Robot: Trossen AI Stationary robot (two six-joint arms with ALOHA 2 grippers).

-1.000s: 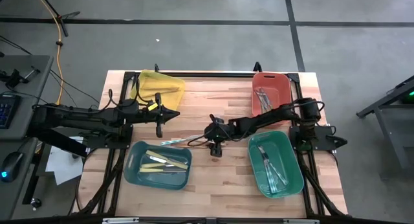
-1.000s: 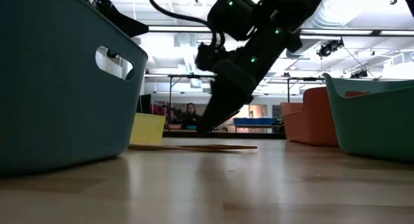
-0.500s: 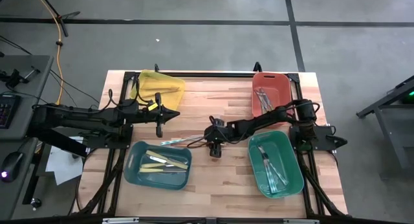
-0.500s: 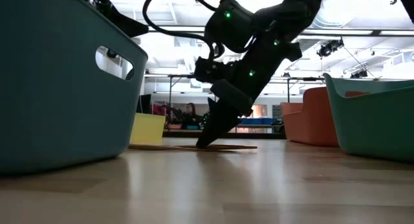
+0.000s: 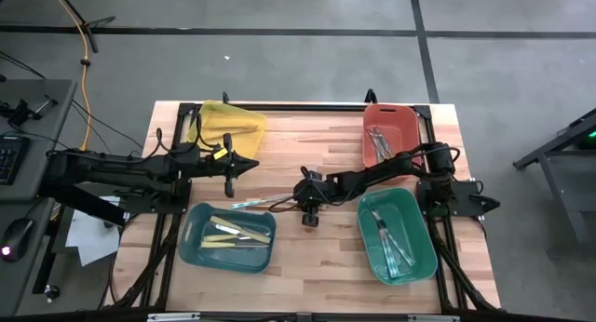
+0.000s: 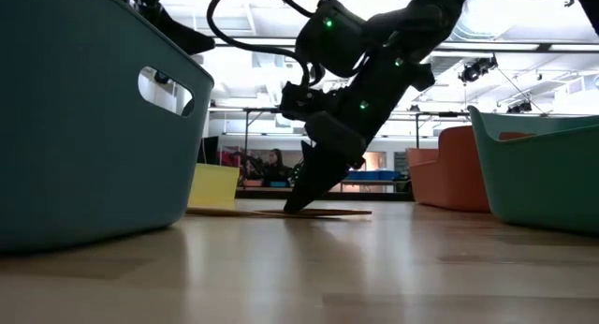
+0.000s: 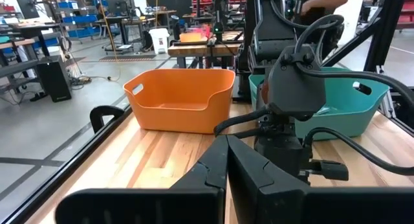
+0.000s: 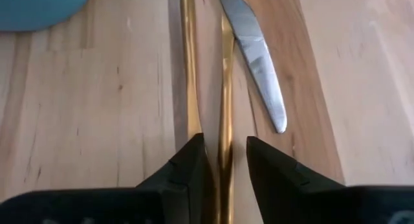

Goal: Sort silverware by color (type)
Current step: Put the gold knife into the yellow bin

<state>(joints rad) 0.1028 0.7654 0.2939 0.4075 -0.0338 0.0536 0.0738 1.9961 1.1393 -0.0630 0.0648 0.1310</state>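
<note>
Your gold utensil lies flat on the bare table, mid-table between the bins, with a second gold handle and a silver knife just beside it. Your right hand stands over it, fingertips down on either side, partly spread. Your left hand, pressed together and empty, hangs near the yellow bin.
</note>
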